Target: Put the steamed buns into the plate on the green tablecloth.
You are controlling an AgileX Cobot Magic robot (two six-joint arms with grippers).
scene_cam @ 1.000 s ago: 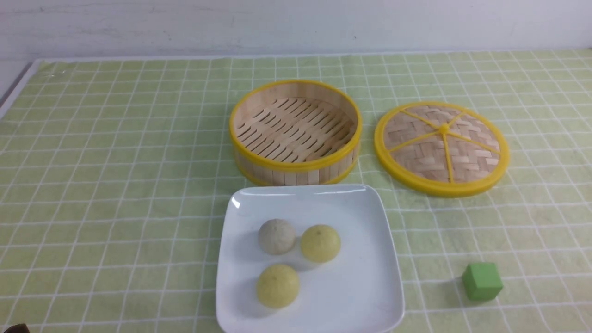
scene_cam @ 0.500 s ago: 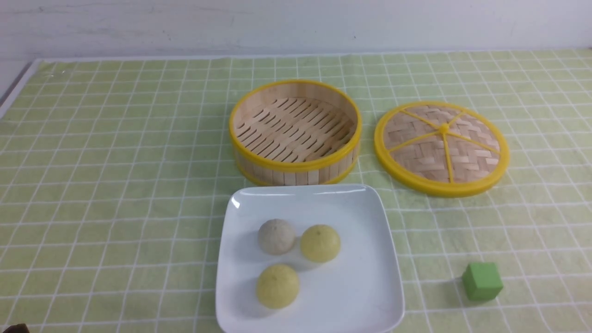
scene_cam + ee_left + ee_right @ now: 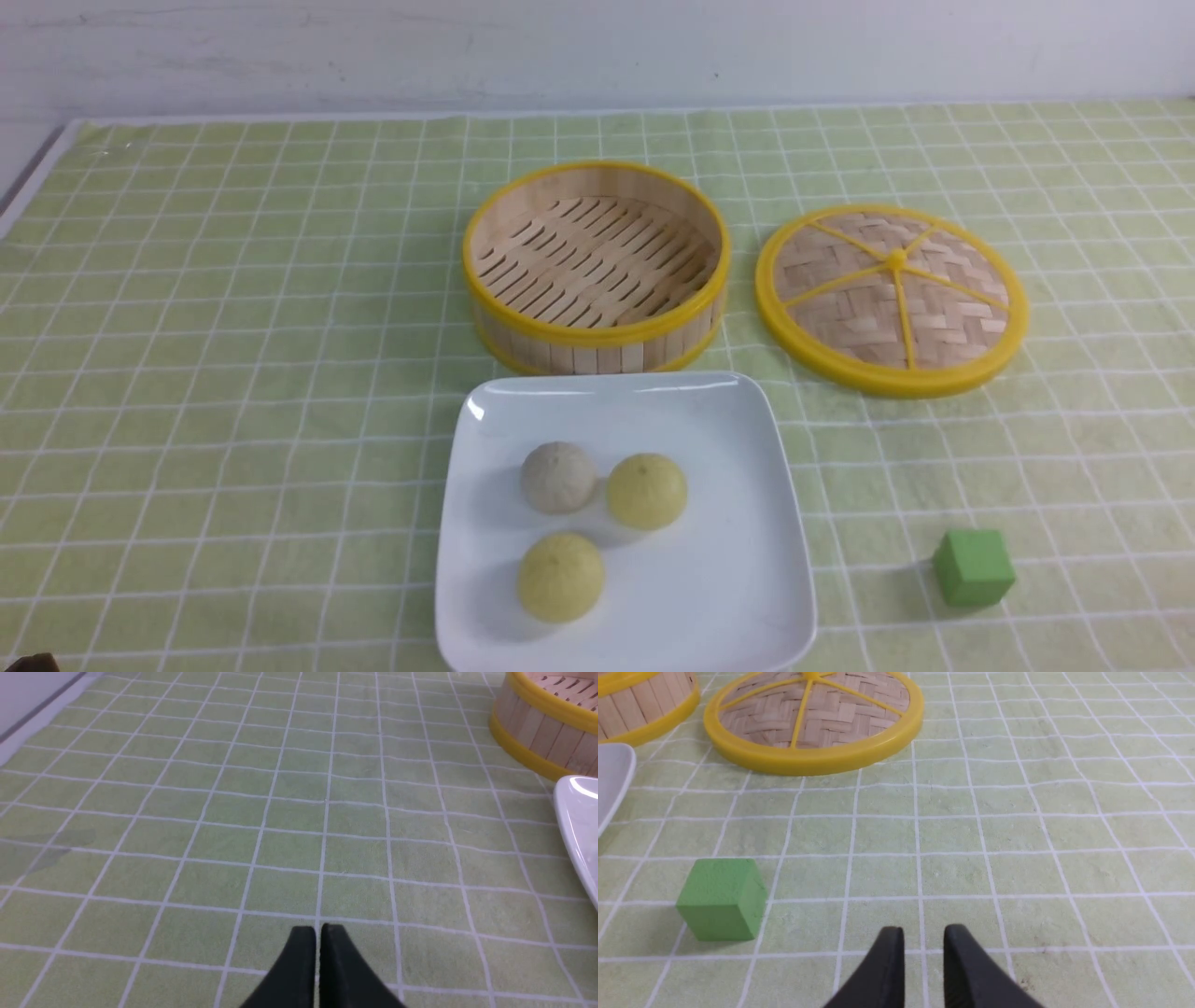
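Nothing has visibly shifted on the green tablecloth [image 3: 233, 392]. Left gripper [image 3: 317, 929] slightly parted, right gripper [image 3: 923, 929] wider, both unladen. Three steamed buns [image 3: 561, 578] sit on the square white plate [image 3: 709, 597], bamboo steamer [image 3: 597, 331] beyond; placement looks complete.

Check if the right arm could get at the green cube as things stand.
Probably yes: the green cube sits uncovered on the cloth beside the plate, and nothing visible stands between it and the right pincer.

A round bamboo steamer basket with yellow rims [image 3: 597, 336] stands open at far centre. Right of it lies a round woven bamboo lid, yellow-rimmed [image 3: 892, 299]. A green cube [image 3: 973, 569] sits near right.
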